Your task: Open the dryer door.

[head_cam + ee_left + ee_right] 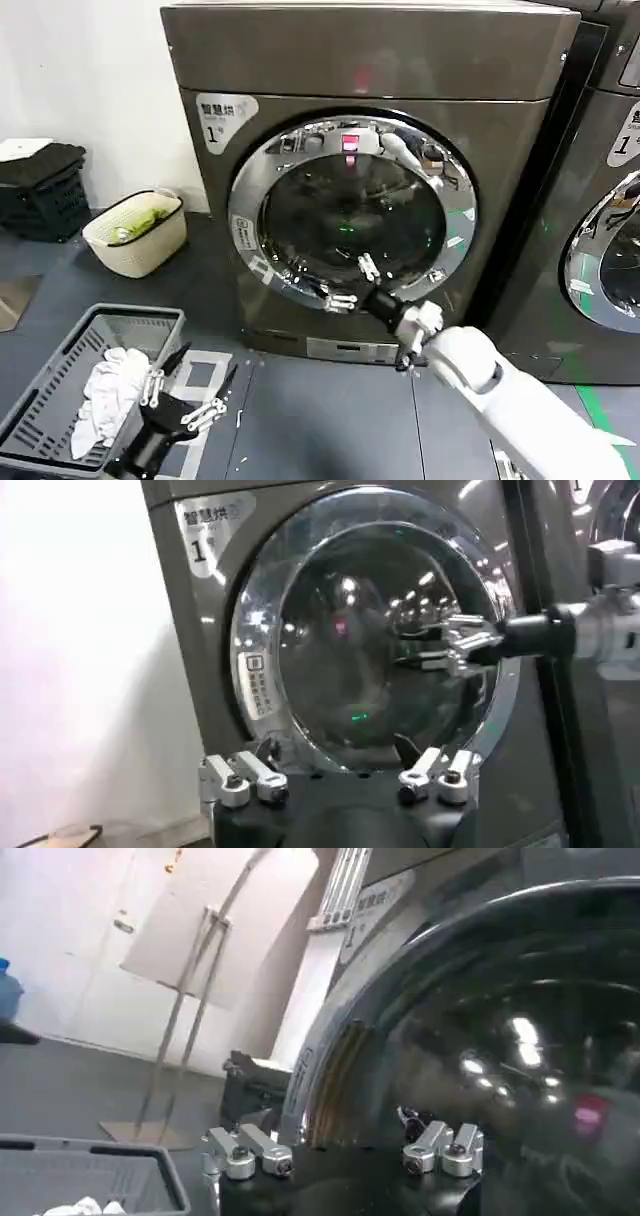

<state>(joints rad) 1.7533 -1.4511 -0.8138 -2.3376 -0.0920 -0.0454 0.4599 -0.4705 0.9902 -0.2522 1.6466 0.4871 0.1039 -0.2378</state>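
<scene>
Here our right gripper [350, 285], fingers spread and empty, meets the shut dryer door [455, 215]; we risk slipping off its slick chrome ring.

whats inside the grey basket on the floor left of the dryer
The grey slatted plastic basket holds a crumpled white cloth. Whatever lies under the cloth is hidden, and the open left gripper beside the basket covers its near corner.
</scene>
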